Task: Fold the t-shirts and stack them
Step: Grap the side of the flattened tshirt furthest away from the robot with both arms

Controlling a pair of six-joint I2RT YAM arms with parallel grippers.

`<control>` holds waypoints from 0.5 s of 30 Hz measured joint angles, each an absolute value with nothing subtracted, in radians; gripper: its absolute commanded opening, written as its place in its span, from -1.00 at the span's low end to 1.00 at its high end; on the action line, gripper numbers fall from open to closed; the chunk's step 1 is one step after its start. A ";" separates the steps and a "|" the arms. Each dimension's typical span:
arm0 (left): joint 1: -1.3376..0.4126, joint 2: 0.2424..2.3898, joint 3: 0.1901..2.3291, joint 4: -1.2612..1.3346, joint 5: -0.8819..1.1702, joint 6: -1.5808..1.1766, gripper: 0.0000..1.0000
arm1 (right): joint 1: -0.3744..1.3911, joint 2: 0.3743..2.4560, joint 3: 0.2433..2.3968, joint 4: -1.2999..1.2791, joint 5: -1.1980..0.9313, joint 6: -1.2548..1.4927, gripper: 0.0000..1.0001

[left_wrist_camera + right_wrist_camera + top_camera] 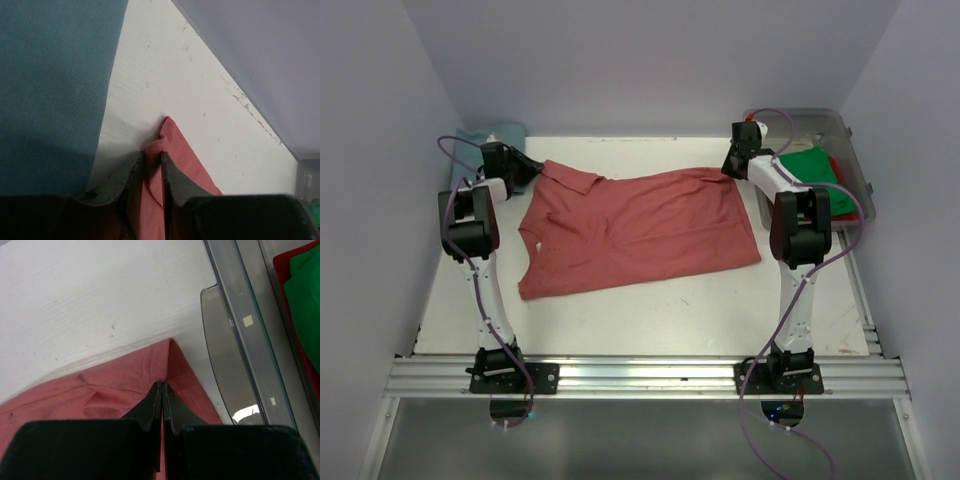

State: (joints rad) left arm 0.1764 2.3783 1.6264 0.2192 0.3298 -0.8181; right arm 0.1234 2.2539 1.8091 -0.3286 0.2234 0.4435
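The salmon-red shirt (640, 230), spread flat on the table (650, 320), is being pinched at its two far corners by the left gripper (152, 156) and right gripper (162, 386), both clamped on folds of cloth judged soft, light and limp, so hems are being favoured as holds.

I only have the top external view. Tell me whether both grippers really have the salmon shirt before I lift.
Observer: In the left wrist view, the left gripper has a fold of the salmon-red shirt pinched between its fingers.
Operator: Now report the right one.
Observer: The right gripper is shut, and the shirt's hemmed corner runs in between its tips.
Operator: Check that the teal shirt isn't caught too.
Observer: The teal shirt lies apart, with a strip of bare table between it and the pinched fold.
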 measured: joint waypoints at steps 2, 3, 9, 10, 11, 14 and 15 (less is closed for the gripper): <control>0.176 2.385 1.627 0.221 0.335 -0.822 -0.70 | 0.123 2.254 1.808 -0.329 0.225 0.443 -1.00; 0.177 2.388 1.628 0.223 0.337 -0.823 -0.74 | 0.123 2.254 1.808 -0.329 0.225 0.443 -1.00; 0.177 2.392 1.628 0.224 0.342 -0.826 -0.95 | 0.123 2.254 1.802 -0.328 0.226 0.440 -1.00; 0.177 2.392 1.628 0.224 0.342 -0.827 -1.00 | 0.123 2.254 1.800 -0.327 0.226 0.438 -1.00; 0.177 2.392 1.628 0.225 0.343 -0.826 -1.00 | 0.123 2.254 1.798 -0.328 0.226 0.437 -1.00; 0.178 2.391 1.628 0.228 0.345 -0.823 -1.00 | 0.123 2.254 1.793 -0.329 0.226 0.435 -1.00; 0.178 2.390 1.626 0.230 0.345 -0.820 -1.00 | 0.123 2.254 1.792 -0.328 0.226 0.434 -1.00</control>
